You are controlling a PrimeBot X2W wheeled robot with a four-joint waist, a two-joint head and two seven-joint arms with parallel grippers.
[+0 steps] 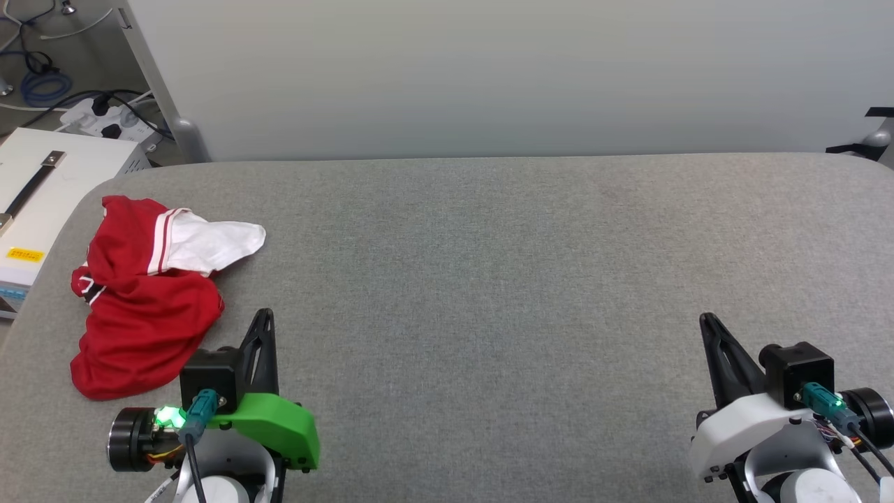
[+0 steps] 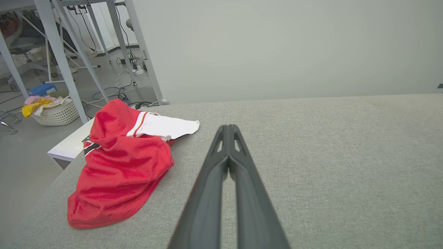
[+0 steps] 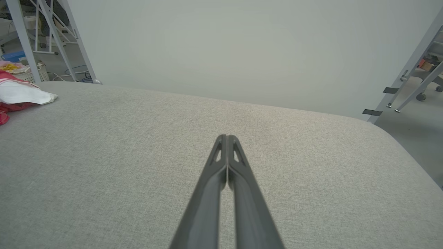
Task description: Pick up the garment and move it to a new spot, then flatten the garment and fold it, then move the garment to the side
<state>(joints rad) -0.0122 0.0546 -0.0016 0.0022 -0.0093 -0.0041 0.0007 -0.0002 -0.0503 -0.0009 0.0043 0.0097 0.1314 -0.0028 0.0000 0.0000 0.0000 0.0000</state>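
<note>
Head view foreground is taken up by the two arms. The left gripper [image 1: 264, 316], mounted on a green-shelled wrist, is seen at the lower left with its two long dark fingers pressed together into one tip. The right gripper [image 1: 707, 320], mounted on a white-shelled wrist, is seen at the lower right and is likewise closed to a point. In the wrist views each pair of fingers is shown meeting at the tips. Both are held over the grey woven-fabric table top [image 1: 489, 265]; it is not touched. Just beside the left gripper, on its outer side and a little farther off, the crumpled red jersey shirt [image 1: 140, 321] is heaped near the table's left edge. Its white short sleeve with red-and-white striped trim [image 1: 209, 244] is spread toward the table's middle at the far end of the heap, and a scrap of black, white-edged print is glimpsed at the left fold. Off that edge a white box with a black strap [image 1: 42, 181] is seen. Beyond it, a white power strip [image 1: 105, 122] and cables are laid on the floor. A pale grey wall panel [image 1: 489, 70] is set behind the table's rounded far edge. A white woven basket of cloth [image 2: 57, 112] is shown farther off among grey metal frame legs [image 2: 142, 52].
</note>
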